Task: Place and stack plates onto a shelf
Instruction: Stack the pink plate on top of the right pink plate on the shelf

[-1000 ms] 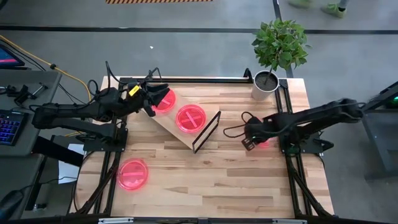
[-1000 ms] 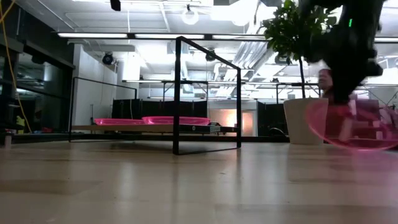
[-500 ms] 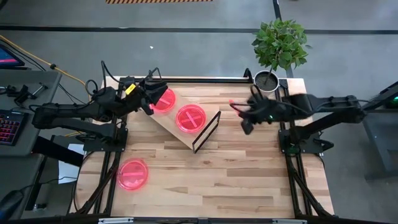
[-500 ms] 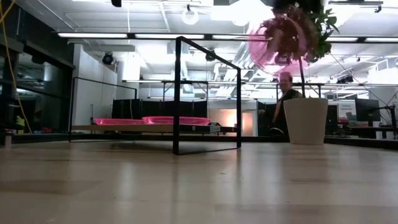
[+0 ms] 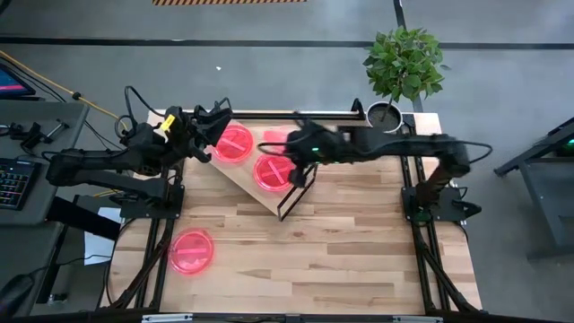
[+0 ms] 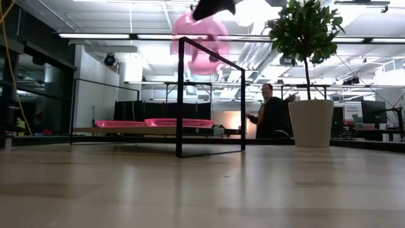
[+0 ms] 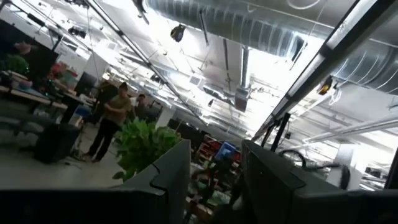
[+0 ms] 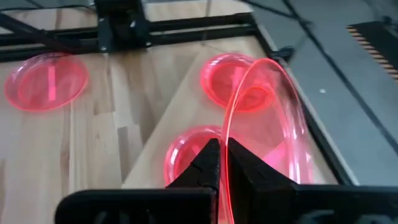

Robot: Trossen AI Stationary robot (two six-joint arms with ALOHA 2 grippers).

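Right tool [image 8: 222, 163] pinches a plate [image 8: 273, 118] above the shelf [image 5: 240, 179] — left tool's [image 5: 218, 126] fingers seemingly spread.

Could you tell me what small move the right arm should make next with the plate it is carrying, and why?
Probably lower and level it. The right gripper pinches a plate by its rim, held on edge above the shelf, where two plates lie flat. The carried one hangs well above them in the low view, so easing down onto the nearer plate seems next.
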